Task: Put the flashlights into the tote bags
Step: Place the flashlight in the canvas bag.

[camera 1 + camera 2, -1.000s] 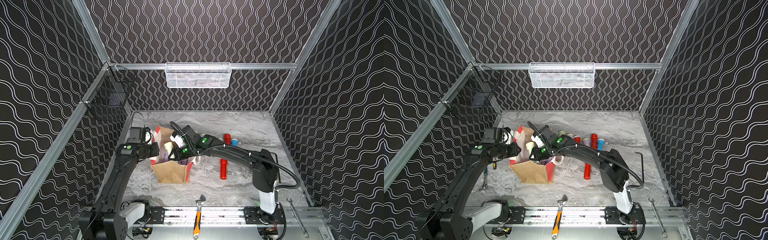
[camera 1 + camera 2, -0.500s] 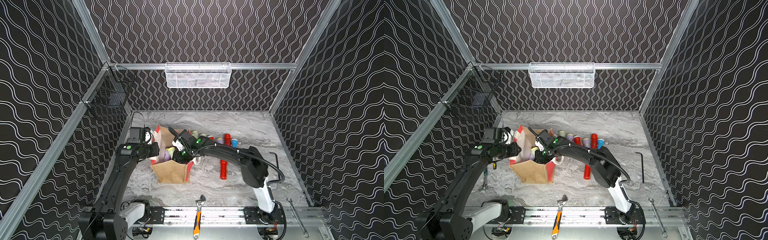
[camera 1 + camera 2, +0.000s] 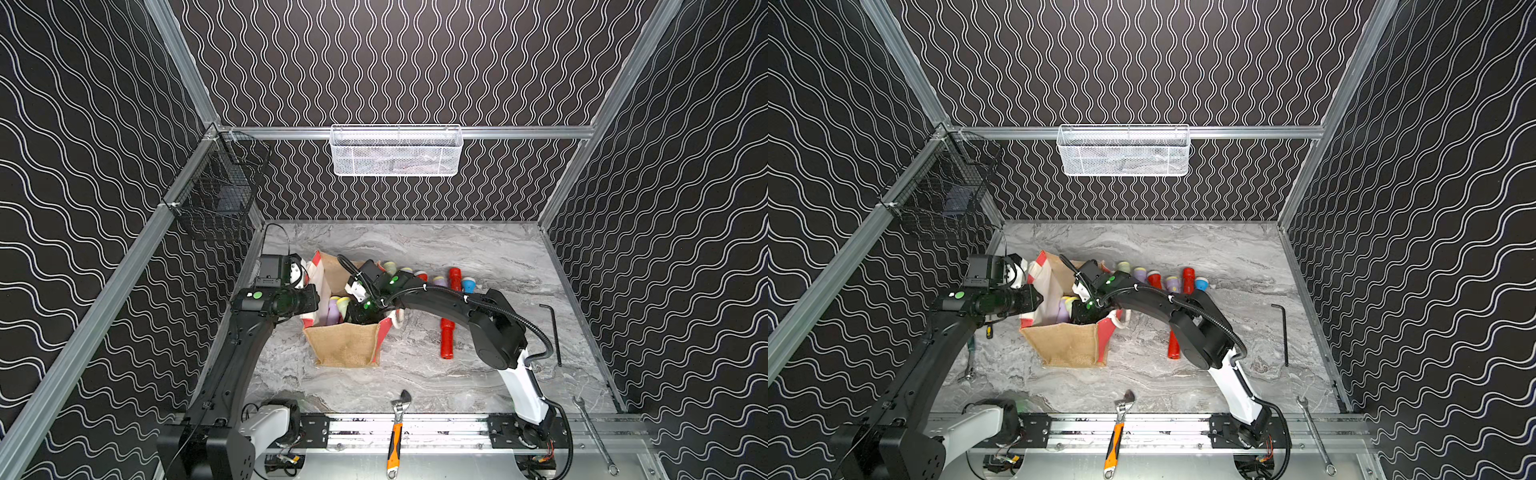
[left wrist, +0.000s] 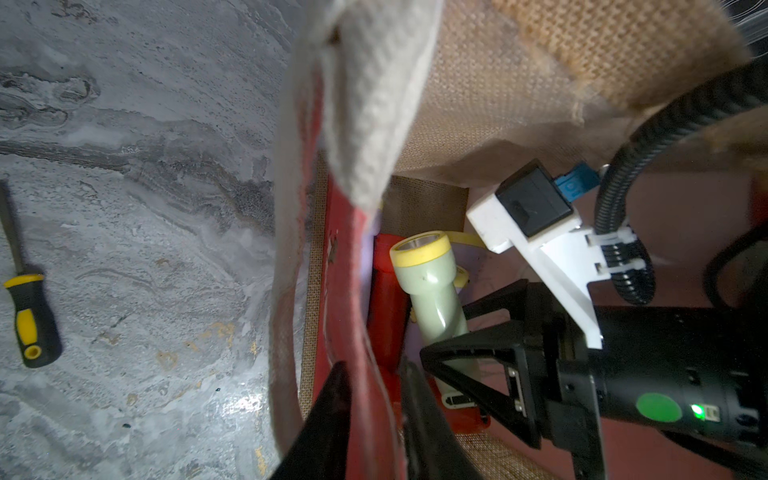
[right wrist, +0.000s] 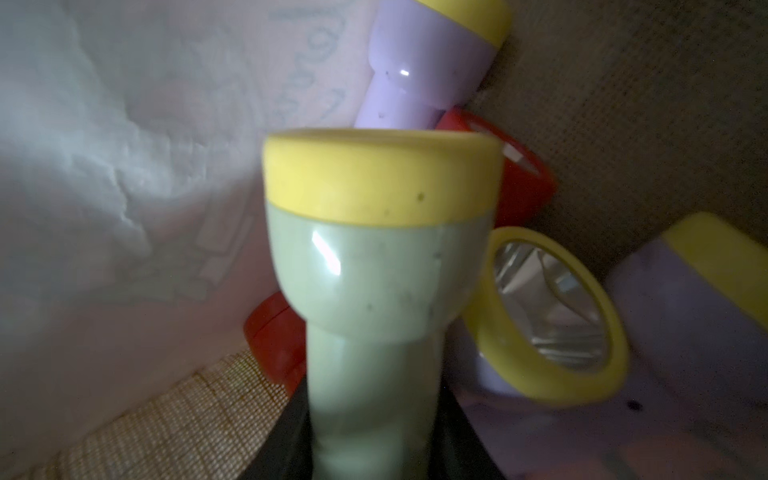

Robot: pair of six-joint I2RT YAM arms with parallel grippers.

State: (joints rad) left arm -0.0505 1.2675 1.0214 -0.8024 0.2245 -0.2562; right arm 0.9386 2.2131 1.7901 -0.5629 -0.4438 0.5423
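The tan jute tote bag (image 3: 347,345) (image 3: 1071,345) stands open at the middle left of the table. My left gripper (image 4: 374,415) (image 3: 313,299) is part open around its red-and-white side panel (image 4: 357,232), one finger outside and one inside. My right gripper (image 5: 374,440) (image 3: 361,311) reaches down inside the bag, shut on the handle of a pale green, yellow-rimmed flashlight (image 5: 374,270) (image 4: 432,291). Lilac (image 5: 419,75) and red (image 5: 523,183) flashlights lie in the bag around it. Several more flashlights lie in a row to the right of the bag, from pale green (image 3: 1123,266) to blue (image 3: 1201,284). One red flashlight (image 3: 446,336) lies to the bag's right.
An orange-handled wrench (image 3: 395,432) and a steel spanner (image 3: 592,436) lie at the front rail. A black hex key (image 3: 555,332) lies at the right. A screwdriver (image 4: 29,316) lies left of the bag. A white mesh basket (image 3: 395,151) and a black wire basket (image 3: 216,199) hang on the walls.
My right gripper has gone down from the bag's mouth deeper into the bag, with the pale green flashlight in it. The left arm has held still on the side panel.
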